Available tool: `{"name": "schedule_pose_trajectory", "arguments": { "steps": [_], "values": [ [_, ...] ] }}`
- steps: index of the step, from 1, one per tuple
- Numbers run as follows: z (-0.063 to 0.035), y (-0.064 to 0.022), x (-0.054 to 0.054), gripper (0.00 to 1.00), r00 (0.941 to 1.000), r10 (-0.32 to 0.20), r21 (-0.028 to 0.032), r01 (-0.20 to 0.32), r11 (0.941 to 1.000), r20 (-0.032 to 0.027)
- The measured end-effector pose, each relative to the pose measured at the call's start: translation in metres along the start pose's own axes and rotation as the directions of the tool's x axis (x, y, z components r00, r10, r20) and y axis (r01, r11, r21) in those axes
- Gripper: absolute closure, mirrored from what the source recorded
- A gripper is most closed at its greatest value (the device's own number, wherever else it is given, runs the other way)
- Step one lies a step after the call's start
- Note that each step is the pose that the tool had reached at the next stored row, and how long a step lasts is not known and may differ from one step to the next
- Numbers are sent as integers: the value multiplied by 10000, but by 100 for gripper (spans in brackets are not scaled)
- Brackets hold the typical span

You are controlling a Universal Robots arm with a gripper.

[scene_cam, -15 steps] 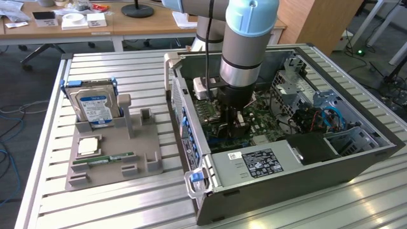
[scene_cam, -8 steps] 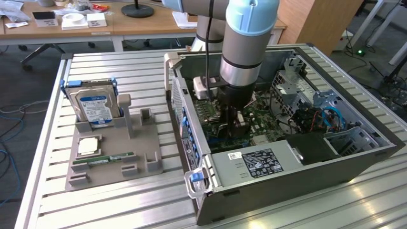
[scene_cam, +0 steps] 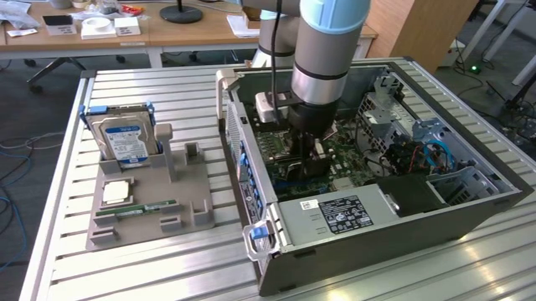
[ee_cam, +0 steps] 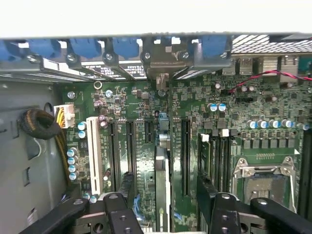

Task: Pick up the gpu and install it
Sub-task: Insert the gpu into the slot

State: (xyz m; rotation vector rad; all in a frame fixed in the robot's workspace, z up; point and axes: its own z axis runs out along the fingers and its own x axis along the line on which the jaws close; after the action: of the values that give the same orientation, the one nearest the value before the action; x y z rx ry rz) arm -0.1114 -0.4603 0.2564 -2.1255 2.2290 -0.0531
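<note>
The gpu [ee_cam: 159, 170] stands on edge in a motherboard [ee_cam: 243, 97] slot, seen from above as a thin dark card with a green board. Its metal end bracket [ee_cam: 161, 66] sits against the case's rear wall. My gripper [ee_cam: 165, 190] straddles the card, with one black finger [ee_cam: 126, 187] on each side and a gap between each finger and the card. It is open and holds nothing. In the exterior view my gripper [scene_cam: 312, 164] reaches straight down into the open computer case [scene_cam: 469, 207], low over the motherboard, and the arm hides the card there.
On the exterior view's left, a grey fixture tray [scene_cam: 192, 216] holds a hard drive [scene_cam: 124, 135], a processor [scene_cam: 115, 191] and a green memory stick [scene_cam: 138, 210]. Inside the case are the power supply [scene_cam: 335, 216], the processor socket [ee_cam: 263, 170], a cable bundle [ee_cam: 39, 124] and blue slot latches [ee_cam: 87, 46].
</note>
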Motion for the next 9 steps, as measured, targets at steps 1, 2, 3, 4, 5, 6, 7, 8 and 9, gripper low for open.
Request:
{"name": "schedule_pose_trajectory", "arguments": {
  "steps": [1, 2, 3, 4, 5, 6, 7, 8, 9],
  "values": [
    [-26, -2, -1, 37, 10000, 0, 0, 0, 10000, -1],
    [-48, -4, -1, 37, 10000, 0, 0, 0, 10000, -1],
    [-73, -5, -2, 37, 10000, -1, 0, 1, 10000, 0],
    [-98, -7, -3, 37, 10000, -1, 0, 1, 10000, -1],
    [-124, -9, -3, 37, 10000, 0, 0, 0, 10000, -1],
    [-151, -10, -4, 37, 10000, -1, 0, 1, 10000, -1],
    [-175, -12, -5, 37, 10000, -1, 0, 1, 10000, -2],
    [-199, -14, -5, 37, 10000, -1, 0, 1, 10000, -3],
    [-222, -15, -7, 37, 10000, -1, 0, 1, 10000, -5]
  ]
}}
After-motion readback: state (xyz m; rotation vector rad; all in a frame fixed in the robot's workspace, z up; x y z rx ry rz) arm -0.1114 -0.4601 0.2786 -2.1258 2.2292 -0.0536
